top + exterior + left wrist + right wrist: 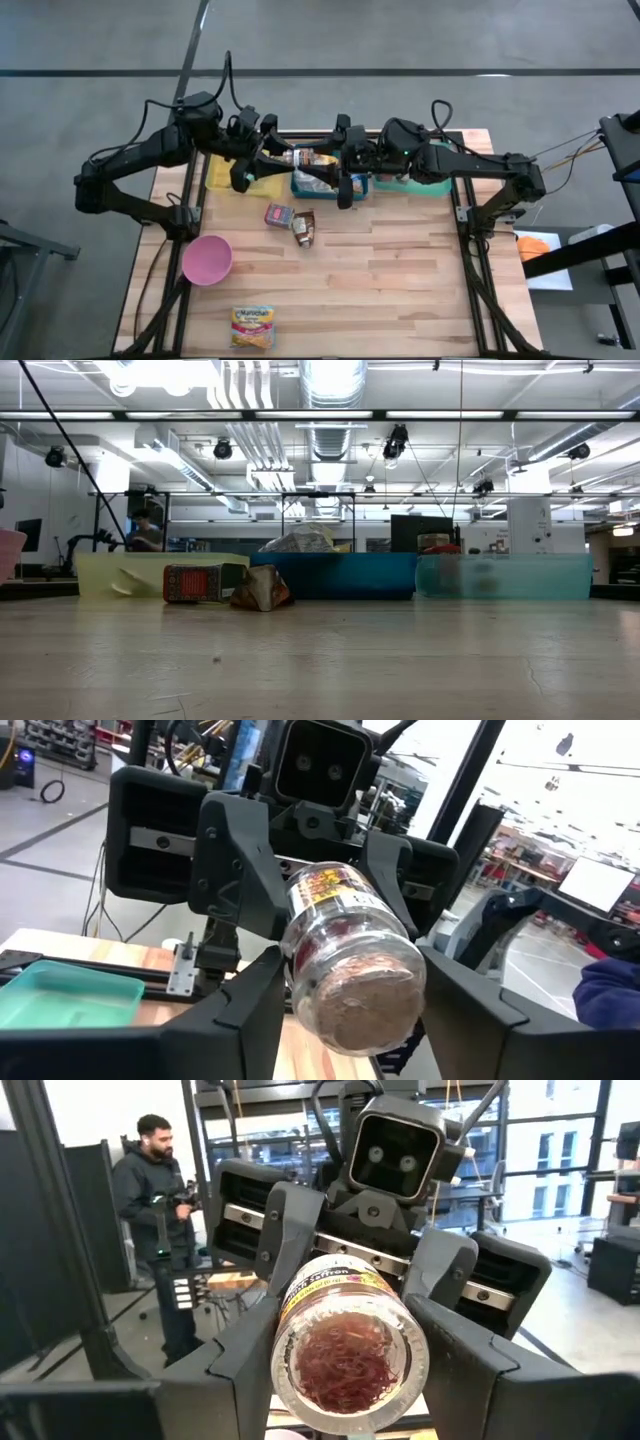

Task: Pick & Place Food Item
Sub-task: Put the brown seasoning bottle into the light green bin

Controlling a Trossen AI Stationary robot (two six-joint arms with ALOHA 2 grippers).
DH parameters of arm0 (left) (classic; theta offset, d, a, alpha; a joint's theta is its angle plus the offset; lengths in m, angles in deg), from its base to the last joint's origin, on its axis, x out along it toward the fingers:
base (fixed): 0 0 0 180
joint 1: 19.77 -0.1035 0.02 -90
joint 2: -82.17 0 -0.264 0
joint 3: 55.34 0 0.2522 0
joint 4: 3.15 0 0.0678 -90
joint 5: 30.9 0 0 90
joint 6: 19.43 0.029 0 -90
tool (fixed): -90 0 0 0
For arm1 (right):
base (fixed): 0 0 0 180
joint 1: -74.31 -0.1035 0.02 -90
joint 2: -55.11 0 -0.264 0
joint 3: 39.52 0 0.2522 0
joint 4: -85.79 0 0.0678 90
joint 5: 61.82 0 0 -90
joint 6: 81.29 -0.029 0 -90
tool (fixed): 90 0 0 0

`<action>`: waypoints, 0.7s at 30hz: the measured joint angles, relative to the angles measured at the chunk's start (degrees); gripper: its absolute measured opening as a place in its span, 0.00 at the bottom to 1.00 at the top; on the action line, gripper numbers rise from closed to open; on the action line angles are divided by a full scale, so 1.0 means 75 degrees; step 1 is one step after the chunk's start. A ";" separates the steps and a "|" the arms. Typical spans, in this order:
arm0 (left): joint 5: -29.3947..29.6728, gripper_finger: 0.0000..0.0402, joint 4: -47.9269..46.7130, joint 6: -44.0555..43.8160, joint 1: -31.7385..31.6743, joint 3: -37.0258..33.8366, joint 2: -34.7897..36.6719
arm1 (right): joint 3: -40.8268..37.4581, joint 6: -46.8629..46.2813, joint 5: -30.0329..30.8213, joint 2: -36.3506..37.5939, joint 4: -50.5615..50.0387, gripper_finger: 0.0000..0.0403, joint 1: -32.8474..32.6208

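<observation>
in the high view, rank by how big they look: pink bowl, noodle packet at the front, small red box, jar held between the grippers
1. pink bowl
2. noodle packet
3. jar, partly hidden by both grippers and raised nearer the camera, so unsure against the small red box

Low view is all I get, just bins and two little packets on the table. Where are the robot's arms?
Observer: Both are up over the blue bin. The left gripper and the right gripper face each other.
Operator: Are they holding anything?
Observer: Yes, a clear jar lies sideways between them, and the right gripper is shut on it.
Operator: What's in the jar?
Observer: Something reddish-brown; the right wrist view shows it through the jar's end.
Operator: Is there more food I can't see?
Observer: A yellow noodle packet lies alone near the table's front edge.
</observation>
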 joint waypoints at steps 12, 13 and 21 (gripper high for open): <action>0.0111 0.48 -0.0006 -0.0014 0.0009 0.0028 0.0000 | -0.0005 -0.0020 -0.0061 0.0003 0.0024 0.46 -0.0032; 0.0109 0.48 -0.0006 -0.0013 0.0009 0.0028 0.0000 | -0.0006 -0.0023 -0.0070 0.0003 0.0021 0.46 -0.0032; -0.0068 0.44 -0.0442 -0.0403 0.0008 0.0037 0.0000 | -0.0020 0.0088 -0.0141 -0.0013 -0.0334 0.64 -0.0067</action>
